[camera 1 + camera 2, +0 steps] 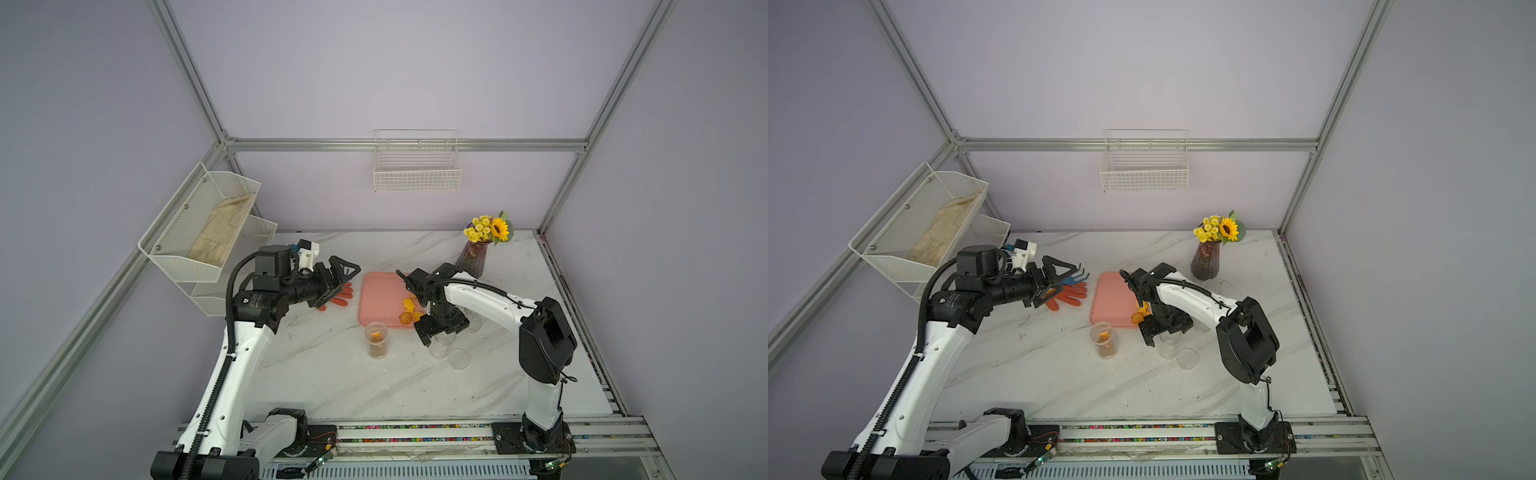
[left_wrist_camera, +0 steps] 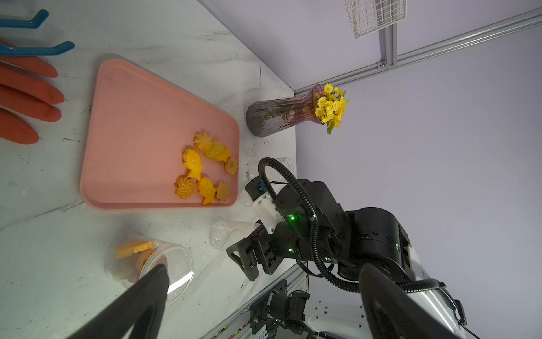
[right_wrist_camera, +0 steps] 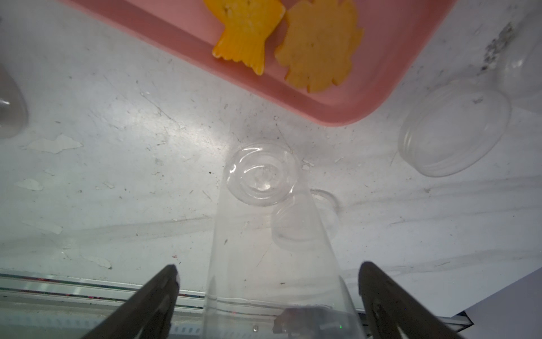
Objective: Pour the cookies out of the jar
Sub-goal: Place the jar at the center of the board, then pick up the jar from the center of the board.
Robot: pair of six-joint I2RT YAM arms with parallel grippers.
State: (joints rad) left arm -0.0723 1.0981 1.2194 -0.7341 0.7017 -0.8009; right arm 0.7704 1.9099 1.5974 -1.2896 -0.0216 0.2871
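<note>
1. Right hand (image 3: 268, 268) first. Its two dark fingers stand wide apart either side of an empty clear plastic jar (image 3: 264, 234), with a gap showing on each side, so nothing is gripped. The jar stands upright on the white marble tabletop (image 3: 117, 146), just off a corner of the pink plastic tray (image 3: 322, 114).
2. In both top views that hand covers the jar's mouth. Only a faint see-through wall (image 1: 440, 347) shows below it.
3. Now the small orange-yellow cookies (image 2: 205, 170). The left wrist view shows seven or so clustered on the tray, at the end nearest the right arm. In the top views the arm hides most of them, and only about three peek out (image 1: 408, 309).
4. More cookies sit inside a second clear jar (image 1: 376, 338). It is upright and open-mouthed on the tabletop, just beside the tray's near edge. In the left wrist view a dark left finger (image 2: 152, 281) cuts across its mouth, and the biscuits inside are too blurred to count.
5. Left hand (image 1: 1067, 281): fingers spread wide, holding nothing. It hovers over an orange rubber glove (image 1: 1073, 293) and hides part of it.
6. Blue prongs (image 2: 38, 50) lie by the glove, cut off at the frame edge. I cannot tell what they belong to.
7. The right wrist view shows a clear round lid (image 3: 454, 132) clearly, lying flat near the tray corner. A fainter round shape (image 3: 305, 223) shows through the jar wall, too vague to name.
</note>
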